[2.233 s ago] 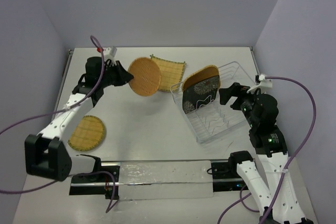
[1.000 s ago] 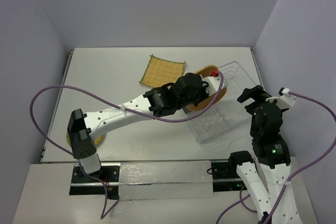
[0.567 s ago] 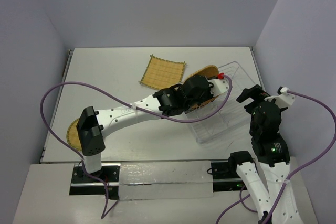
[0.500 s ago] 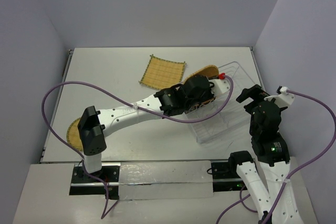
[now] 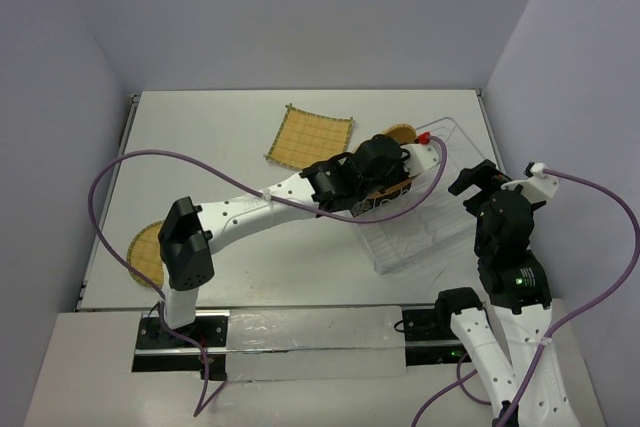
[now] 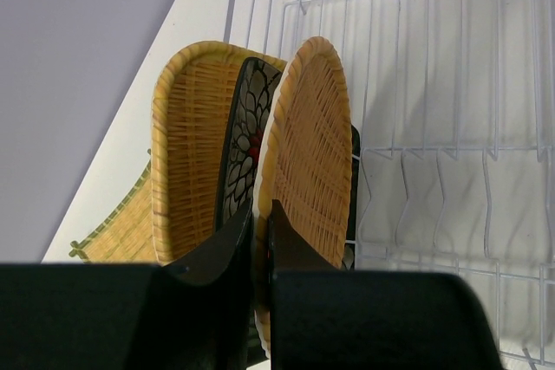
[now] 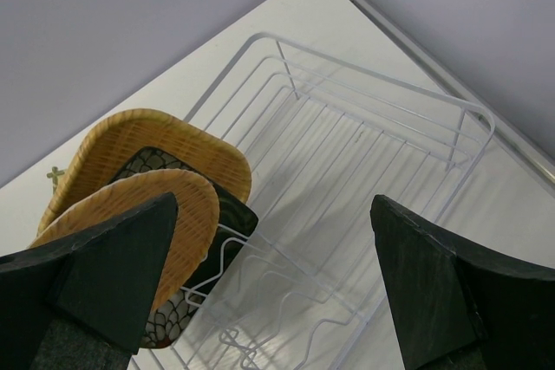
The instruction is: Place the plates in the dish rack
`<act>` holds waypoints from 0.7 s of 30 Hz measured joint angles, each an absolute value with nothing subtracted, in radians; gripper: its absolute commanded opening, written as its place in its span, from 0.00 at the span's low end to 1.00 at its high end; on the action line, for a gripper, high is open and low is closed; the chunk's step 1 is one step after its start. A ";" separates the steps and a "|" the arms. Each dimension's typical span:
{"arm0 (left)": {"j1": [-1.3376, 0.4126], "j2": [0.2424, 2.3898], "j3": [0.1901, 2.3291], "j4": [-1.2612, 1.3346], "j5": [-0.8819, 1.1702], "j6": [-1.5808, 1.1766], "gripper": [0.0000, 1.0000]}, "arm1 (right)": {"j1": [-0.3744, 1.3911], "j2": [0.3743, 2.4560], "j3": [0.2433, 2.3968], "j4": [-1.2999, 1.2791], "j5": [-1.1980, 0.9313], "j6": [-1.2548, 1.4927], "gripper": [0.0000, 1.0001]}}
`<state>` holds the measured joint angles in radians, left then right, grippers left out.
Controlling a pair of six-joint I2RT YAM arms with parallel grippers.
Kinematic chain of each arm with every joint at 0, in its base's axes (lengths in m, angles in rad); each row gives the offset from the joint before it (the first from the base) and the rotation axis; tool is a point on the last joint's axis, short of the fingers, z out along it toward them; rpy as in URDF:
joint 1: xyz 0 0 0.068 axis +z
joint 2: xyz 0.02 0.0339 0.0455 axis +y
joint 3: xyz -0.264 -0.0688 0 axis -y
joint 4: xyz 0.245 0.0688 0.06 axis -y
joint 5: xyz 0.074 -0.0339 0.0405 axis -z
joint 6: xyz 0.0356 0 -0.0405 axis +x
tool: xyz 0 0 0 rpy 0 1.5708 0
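The left tool [image 6: 260, 218] pinches the round woven tan bamboo plate [image 6: 308, 136], which stands upright in the pale wire dish rack [image 6: 451, 84] beside the dark leaf-patterned plate [image 6: 247, 127]. The seating step looks nearly done; next it should release and lift clear. The right tool [image 7: 273, 257] hangs wide open.

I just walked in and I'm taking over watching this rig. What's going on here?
The left hand is shut on a round woven plate, holding it upright in the dish rack next to a dark leaf-patterned plate and a rounded-square woven plate that stand there. The right hand hangs open by the rack, holding nothing. A fringed square woven plate and a second round woven plate lie on the table, not yet loaded.
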<state>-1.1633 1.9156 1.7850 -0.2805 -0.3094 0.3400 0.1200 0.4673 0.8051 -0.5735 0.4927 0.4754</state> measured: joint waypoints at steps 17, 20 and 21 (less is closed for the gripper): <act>-1.150 1.999 1.805 -0.310 -0.294 0.273 0.00 | 0.120 0.469 0.805 -0.574 0.489 0.474 1.00; -1.147 2.001 1.805 -0.321 -0.287 0.253 0.00 | 0.120 0.470 0.805 -0.574 0.488 0.474 1.00; -1.145 2.001 1.805 -0.321 -0.287 0.244 0.02 | 0.120 0.469 0.805 -0.574 0.486 0.474 1.00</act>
<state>-1.1449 2.0014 1.8046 -0.3211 -0.2866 0.2439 0.1200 0.4695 0.8051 -0.5735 0.4861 0.4740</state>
